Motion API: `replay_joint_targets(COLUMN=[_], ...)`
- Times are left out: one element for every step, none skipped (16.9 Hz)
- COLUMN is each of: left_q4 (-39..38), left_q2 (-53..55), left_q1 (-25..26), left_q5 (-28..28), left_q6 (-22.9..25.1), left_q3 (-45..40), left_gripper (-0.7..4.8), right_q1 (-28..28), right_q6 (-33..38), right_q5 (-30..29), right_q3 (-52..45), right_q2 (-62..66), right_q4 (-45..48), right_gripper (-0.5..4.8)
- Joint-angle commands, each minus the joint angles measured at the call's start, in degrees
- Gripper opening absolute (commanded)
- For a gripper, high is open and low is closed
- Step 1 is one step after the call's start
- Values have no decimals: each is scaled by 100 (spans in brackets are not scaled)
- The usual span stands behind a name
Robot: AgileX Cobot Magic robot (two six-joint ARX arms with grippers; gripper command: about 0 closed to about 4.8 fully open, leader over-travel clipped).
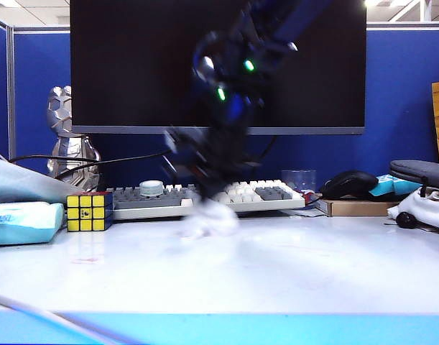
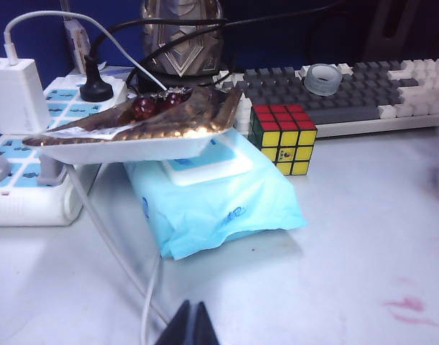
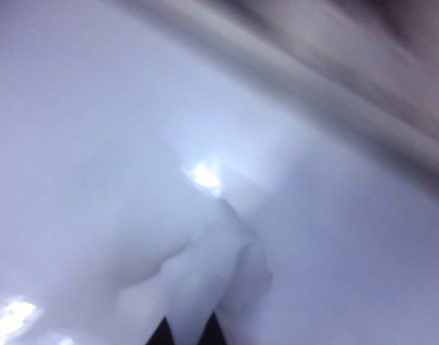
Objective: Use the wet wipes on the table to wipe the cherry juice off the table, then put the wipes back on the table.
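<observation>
Right hand [image 3: 187,332] grips the wet wipes [image 3: 212,273] on the table [image 1: 312,273]; left hand [image 2: 192,325] clenched, empty.

Black arm [image 1: 233,86] w/ 2 green LEDs.

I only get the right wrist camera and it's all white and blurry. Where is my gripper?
Observer: The right gripper is just in front of the keyboard, shut on the wet wipes.
Operator: Where's the juice?
Observer: Faint pink cherry juice stains the table in front of the colour cube.
Operator: What about the other arm?
Observer: The left gripper is shut and empty, over the table near a light-blue tissue pack.
</observation>
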Motion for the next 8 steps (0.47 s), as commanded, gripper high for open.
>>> replay_joint_targets(left_q4=[-44, -44, -44, -44, -44, -44, -44, -44], left_q2=[-17, -17, -17, -17, -17, -17, -17, -17], left_q1=[-4, -7, -7, -7, -7, -7, -7, -7], left_q5=[37, 37, 37, 37, 37, 37, 39, 37], left_q6=[44, 42, 44, 44, 44, 44, 42, 44], left_q3=[-13, -13, -13, -13, -13, -13, -13, -13], left_gripper=[5, 5, 5, 5, 5, 5, 5, 5], right_q1=[197, 245, 297, 339, 332, 319, 278, 227], right_q6=[-15, -9, 15, 15, 17, 46, 153, 243], right_q5=[-1008, -870, -610, -254, 149, 420, 839, 1279], right_q3=[529, 575, 581, 584, 581, 581, 577, 575], right_q2=[356, 426, 516, 627, 737, 772, 774, 772], right_q4=[-619, -787, -1005, -1178, -1373, -1464, -1569, -1657], right_gripper=[-1, -1, -1, -1, -1, -1, -1, -1])
